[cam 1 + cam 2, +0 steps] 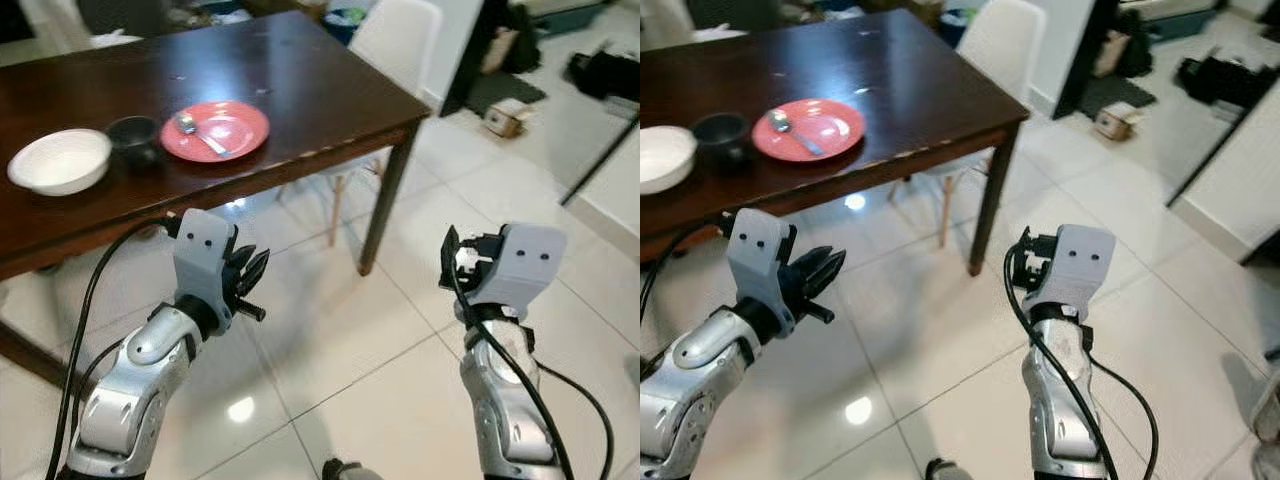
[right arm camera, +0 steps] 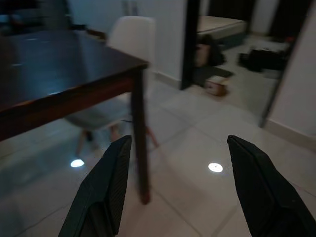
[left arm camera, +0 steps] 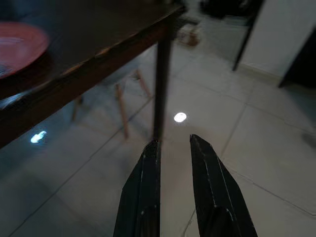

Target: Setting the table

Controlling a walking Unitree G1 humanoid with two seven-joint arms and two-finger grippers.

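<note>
Here, spoon (image 1: 200,134) lying diagonally on red plate (image 1: 240,122), bowl end leftward, left pincer (image 3: 173,190) narrow, right pincer (image 2: 180,190) wide

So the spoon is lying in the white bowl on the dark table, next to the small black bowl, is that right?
Not quite. The spoon lies on the red plate, not in the white bowl. The left eye view shows it. The small black bowl does sit between the two on the dark table.

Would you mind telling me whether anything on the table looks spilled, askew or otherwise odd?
Nothing stands out. The spoon lies on the red plate, with the small dark bowl and the white bowl upright beside it on the table. No spill or damage shows.
</note>
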